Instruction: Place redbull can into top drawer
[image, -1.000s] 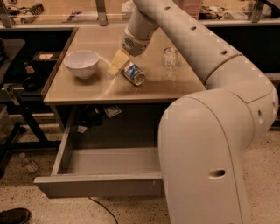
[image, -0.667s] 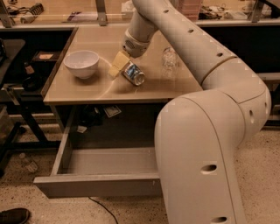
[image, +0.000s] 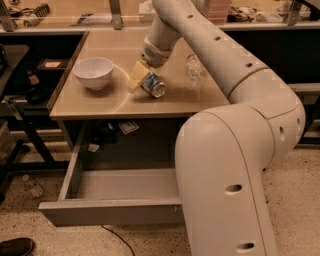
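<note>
The redbull can (image: 154, 85) lies tilted on the beige tabletop, right of the middle, its silver end towards the camera. My gripper (image: 144, 79) reaches down from the arm and is closing on the can, with a yellowish finger (image: 135, 75) against the can's left side and the other hidden behind it. The can sits at table height. The top drawer (image: 110, 212) is pulled open below the table's front edge, and its grey inside shows a dark object and small cards at the back left.
A white bowl (image: 94, 72) stands on the left of the tabletop (image: 95, 102). A clear plastic bottle (image: 192, 70) stands right of the can. My arm's large white body (image: 225, 185) covers the drawer's right part. Clutter lies on the floor at left.
</note>
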